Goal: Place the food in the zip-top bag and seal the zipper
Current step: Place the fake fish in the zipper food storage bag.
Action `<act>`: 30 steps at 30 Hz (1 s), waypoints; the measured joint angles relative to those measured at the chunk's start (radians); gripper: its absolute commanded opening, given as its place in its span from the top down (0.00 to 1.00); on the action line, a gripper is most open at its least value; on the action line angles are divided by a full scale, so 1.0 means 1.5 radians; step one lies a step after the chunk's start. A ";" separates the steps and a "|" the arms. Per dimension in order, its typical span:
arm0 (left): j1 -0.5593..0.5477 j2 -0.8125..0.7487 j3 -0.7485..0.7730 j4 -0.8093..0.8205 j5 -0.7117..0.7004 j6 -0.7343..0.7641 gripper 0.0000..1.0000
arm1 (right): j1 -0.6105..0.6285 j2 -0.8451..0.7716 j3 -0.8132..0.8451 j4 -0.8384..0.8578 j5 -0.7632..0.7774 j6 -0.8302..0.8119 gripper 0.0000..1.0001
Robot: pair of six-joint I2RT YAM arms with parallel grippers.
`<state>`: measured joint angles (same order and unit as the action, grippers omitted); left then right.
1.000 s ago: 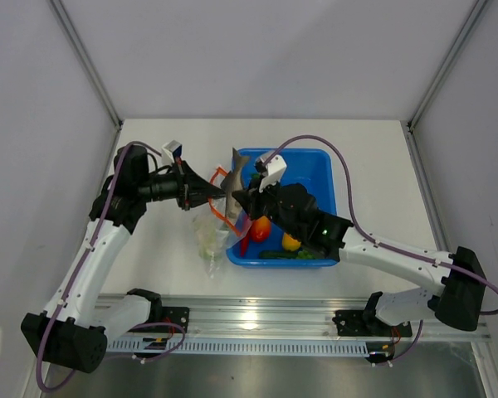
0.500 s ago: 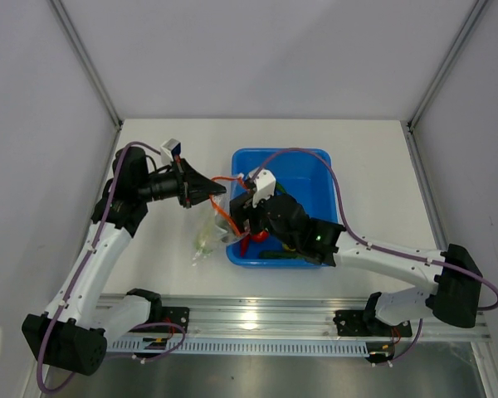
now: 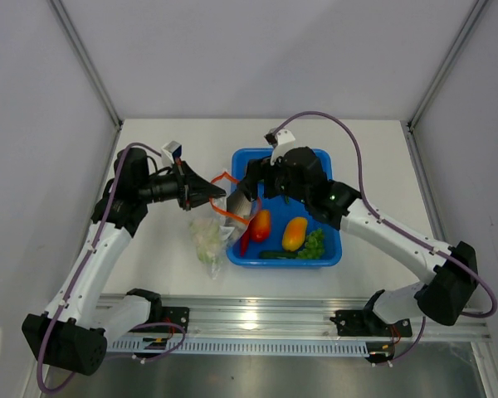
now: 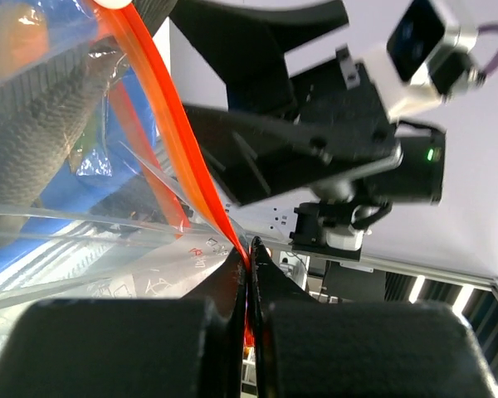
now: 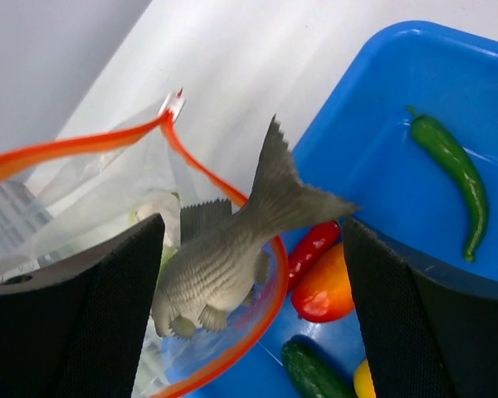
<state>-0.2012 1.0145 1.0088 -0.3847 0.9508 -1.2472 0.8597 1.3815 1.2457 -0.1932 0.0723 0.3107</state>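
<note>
While the left claw [image 4: 247, 257] pinches the zipper [image 4: 162, 108] and the right claw [image 5: 251, 222] gapes empty, the fish [image 5: 224, 249] pokes halfway into the bag [image 3: 206, 236]; chili [image 5: 311, 249], fruits [image 3: 294, 233] and grapes [image 3: 315, 242] remain.

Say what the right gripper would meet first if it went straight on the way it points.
Probably the fish, tail-up in the mouth of the bag, between the open jaws of the right gripper; depth is unclear.
</note>
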 measured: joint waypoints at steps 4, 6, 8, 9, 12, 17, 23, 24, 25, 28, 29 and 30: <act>0.000 0.003 0.000 -0.007 0.003 0.010 1.00 | -0.047 0.032 0.042 -0.030 -0.090 0.021 0.16; 0.001 0.006 0.000 -0.010 0.003 0.012 1.00 | -0.067 0.053 0.069 -0.041 -0.134 0.034 0.17; 0.001 0.008 0.000 -0.012 0.004 0.013 0.99 | -0.081 0.066 0.079 -0.042 -0.169 0.048 0.22; 0.001 0.009 0.000 -0.013 0.004 0.014 0.99 | -0.087 0.068 0.079 -0.042 -0.189 0.054 0.25; 0.001 0.009 0.000 -0.014 0.004 0.017 1.00 | -0.099 0.071 0.079 -0.045 -0.240 0.070 0.32; 0.001 0.010 0.000 -0.014 0.005 0.019 0.99 | -0.102 0.072 0.079 -0.045 -0.299 0.087 0.38; 0.001 0.011 0.000 -0.015 0.005 0.024 1.00 | -0.105 0.072 0.073 -0.042 -0.329 0.095 0.68; 0.001 0.012 0.000 -0.015 0.005 0.024 0.99 | -0.105 0.072 0.073 -0.042 -0.331 0.096 0.73; 0.001 0.013 0.000 -0.015 0.005 0.024 0.99 | -0.106 0.072 0.073 -0.043 -0.332 0.097 0.83; 0.001 0.013 0.000 -0.015 0.004 0.024 0.99 | -0.108 0.072 0.073 -0.044 -0.333 0.100 1.00; 0.001 0.013 0.000 -0.015 0.004 0.024 0.99 | -0.108 0.072 0.074 -0.047 -0.333 0.100 1.00; 0.001 0.013 0.000 -0.015 0.004 0.025 0.99 | -0.108 0.073 0.077 -0.054 -0.333 0.102 1.00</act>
<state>-0.2005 1.0344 1.0092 -0.4076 0.9573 -1.2095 0.6975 1.4914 1.3613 -0.2749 -0.4271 0.4637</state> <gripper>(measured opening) 0.004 0.021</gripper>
